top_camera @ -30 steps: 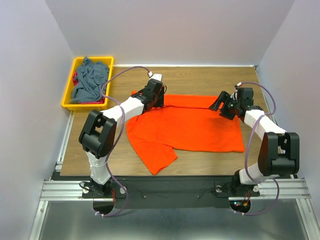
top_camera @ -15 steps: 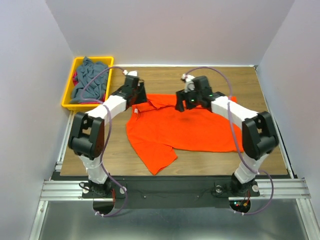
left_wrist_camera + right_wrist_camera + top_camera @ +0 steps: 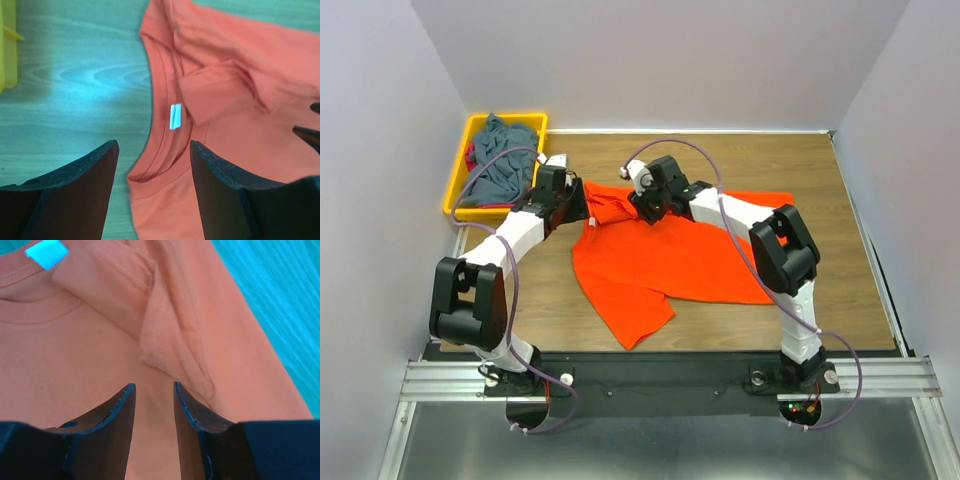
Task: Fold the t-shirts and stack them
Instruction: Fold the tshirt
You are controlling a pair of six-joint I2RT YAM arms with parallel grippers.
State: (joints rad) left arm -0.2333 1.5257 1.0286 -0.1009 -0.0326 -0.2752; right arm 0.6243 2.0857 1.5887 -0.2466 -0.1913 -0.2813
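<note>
**Top view.** The orange shirt [image 3: 680, 255] lay opened out on the wooden surface [image 3: 820, 165]. Its neck end was to the left and one loose corner trailed toward the near edge. It was not yet folded. A grey shirt [image 3: 500, 170] was heaped in the yellow bin [image 3: 453, 205] at the far left corner. A sliver of red cloth [image 3: 471, 158] showed at the bin's wall, but what kind of garment it was could not be determined. The left arm [image 3: 515, 232] and the right arm [image 3: 730, 212] both extended to the neck end, one from each side. This placing was judged to be for tidying that end before any fold. The fingers were too small here to assess.

**Left wrist view.** The left fingers [image 3: 75, 182] stood spread wide above the collar [image 3: 160, 90]. Bare surface and the collar edge showed between them, and nothing was pinched. The white label [image 3: 175, 116] was visible inside the neck. Beside it a flap [image 3: 220, 92] of the shirt lay turned over on itself. Dark tips at the right edge of the frame were cut off and were presumed to belong to the other arm.

**Right wrist view.** The right fingers [image 3: 107, 422] stood with a narrow gap between them. Flat orange cloth showed through the gap, with none gathered between them. Their tips sat just short of the flap. They were judged to be lined up to take the flap and draw it flat. Whether the tips touched the cloth could not be told.
</note>
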